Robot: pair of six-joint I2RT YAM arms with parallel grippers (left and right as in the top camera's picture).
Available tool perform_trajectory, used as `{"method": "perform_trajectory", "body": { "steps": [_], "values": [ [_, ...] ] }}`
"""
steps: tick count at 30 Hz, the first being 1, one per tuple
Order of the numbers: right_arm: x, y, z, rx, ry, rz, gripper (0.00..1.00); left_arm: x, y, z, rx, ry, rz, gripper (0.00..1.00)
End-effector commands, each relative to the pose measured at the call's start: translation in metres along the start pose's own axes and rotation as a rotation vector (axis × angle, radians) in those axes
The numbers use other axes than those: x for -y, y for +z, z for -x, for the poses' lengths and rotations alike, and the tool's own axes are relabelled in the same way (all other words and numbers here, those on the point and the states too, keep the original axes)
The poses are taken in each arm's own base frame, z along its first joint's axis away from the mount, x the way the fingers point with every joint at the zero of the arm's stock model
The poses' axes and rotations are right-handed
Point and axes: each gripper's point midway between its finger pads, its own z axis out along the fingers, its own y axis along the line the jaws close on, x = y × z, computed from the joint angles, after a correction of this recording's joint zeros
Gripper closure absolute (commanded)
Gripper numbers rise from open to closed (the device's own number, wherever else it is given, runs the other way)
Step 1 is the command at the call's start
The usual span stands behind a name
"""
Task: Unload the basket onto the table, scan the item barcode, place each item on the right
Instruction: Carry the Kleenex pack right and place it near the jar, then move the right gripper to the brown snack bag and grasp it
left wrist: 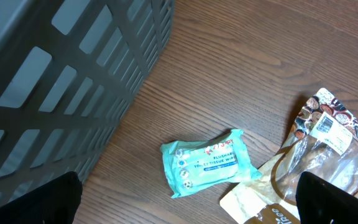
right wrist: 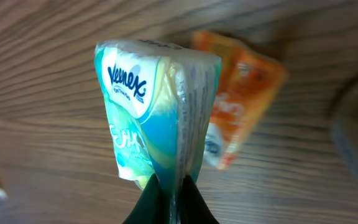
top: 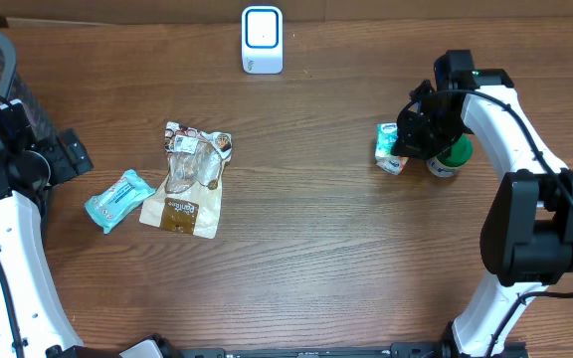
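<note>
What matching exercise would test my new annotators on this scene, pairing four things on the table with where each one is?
Things:
1. Kleenex pack
2. white scanner
3. teal wipes packet
4. dark basket

Places:
A. far left edge of the table
B. pinched between the right fingers
C. back middle of the table
D. beside the brown snack pouch

Pairs: 1-B, 2-C, 3-D, 4-A

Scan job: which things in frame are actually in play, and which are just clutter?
In play: Kleenex pack, pinched in the right end effector; white scanner at the far edge.
Lying about: wipes pack, snack bag, orange packet, green round item, dark basket.
</note>
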Motion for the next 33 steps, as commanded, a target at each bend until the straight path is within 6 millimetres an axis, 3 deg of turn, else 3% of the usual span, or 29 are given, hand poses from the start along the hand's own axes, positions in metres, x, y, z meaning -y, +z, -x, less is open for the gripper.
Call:
{"method": "perform_trajectory", "body": {
  "steps": [1, 3, 4, 5, 7, 8, 13, 18, 21, 25, 28, 33],
  "values": [
    [0.017, 0.001, 0.000, 0.006, 0.044, -0.091, 0.96, -0.007, -0.005, 0.003, 0.020, -0.017, 0.020, 0.00],
    [0.017, 0.001, 0.000, 0.006, 0.045, -0.092, 0.92, -0.007, -0.005, 0.003, 0.020, -0.017, 0.020, 0.00],
    [0.017, 0.001, -0.001, 0.003, 0.045, -0.093, 0.77, -0.007, -0.005, 0.003, 0.020, -0.017, 0.020, 0.00],
    [0.017, 0.001, -0.002, 0.000, 0.046, -0.094, 0.50, -0.007, -0.005, 0.003, 0.020, -0.017, 0.020, 0.01],
    [0.017, 0.001, -0.004, -0.008, 0.047, -0.095, 0.07, -0.007, -0.005, 0.003, 0.020, -0.017, 0.020, 0.00],
    [0.017, 0.001, -0.004, -0.009, 0.047, -0.095, 0.00, -0.007, -0.005, 0.003, 0.020, -0.017, 0.020, 0.00],
    [0.010, -0.011, -0.003, -0.009, 0.043, -0.084, 0.00, -0.007, -0.005, 0.003, 0.020, -0.017, 0.020, 0.00],
    [-0.028, -0.042, 0.000, 0.011, -0.018, -0.026, 0.00, -0.007, -0.005, 0.003, 0.020, -0.017, 0.020, 0.00],
    [-0.062, -0.053, 0.000, 0.031, -0.084, 0.020, 0.00, -0.007, -0.005, 0.003, 0.020, -0.017, 0.020, 0.00],
    [-0.122, -0.049, -0.001, 0.055, -0.196, 0.186, 0.00, -0.007, -0.005, 0.003, 0.020, -0.017, 0.020, 0.00],
    [-0.173, -0.039, -0.010, 0.064, -0.301, 0.318, 0.00, -0.007, -0.005, 0.003, 0.020, -0.017, 0.020, 0.00],
    [-0.231, -0.005, -0.030, 0.086, -0.418, 0.365, 0.00, -0.007, -0.005, 0.003, 0.020, -0.017, 0.020, 0.00]
  ]
}}
